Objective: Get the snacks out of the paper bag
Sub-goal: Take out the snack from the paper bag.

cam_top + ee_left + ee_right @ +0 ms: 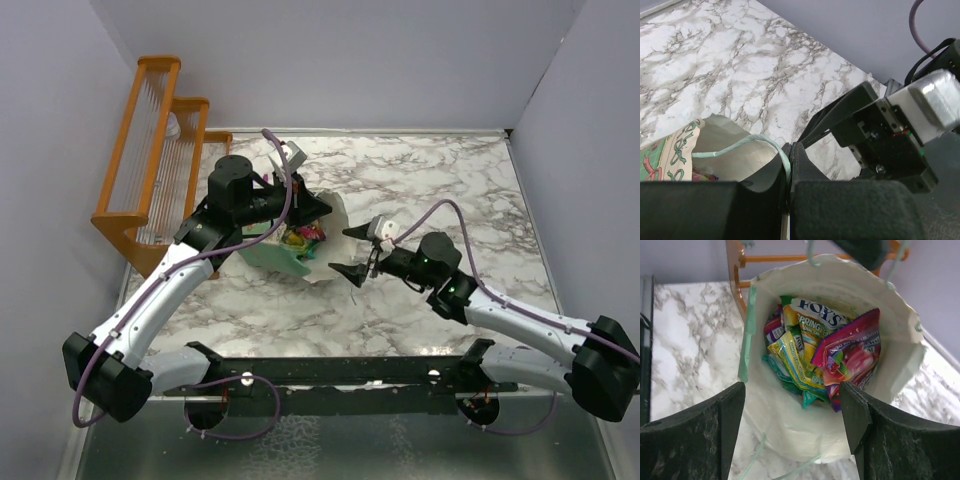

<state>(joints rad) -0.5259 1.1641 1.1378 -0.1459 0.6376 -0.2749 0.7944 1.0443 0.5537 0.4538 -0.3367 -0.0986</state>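
The paper bag (285, 258) is held tilted by its handle, its mouth raised off the marble desk (450, 180) and turned toward the right arm and its long axis running from that mouth back toward the orange rack (150, 150). The left gripper (315, 208) is pinched shut on the bag's mint string handle (765, 142), above the rim, and this props the opening wide. The snacks (825, 350) sit in a loose heap deep inside against the bag's base; a pink packet and a yellow-green one lie on top. The right gripper (352, 250) hovers just outside the mouth, with its 2 fingers (715, 435) spread apart and nothing between them, pointing straight down the bag's axis at the heap. It is the nearer free arm, so the reach looks like its job: it should go straight in along that axis, clear of the paper walls, and then close on the uppermost packet.
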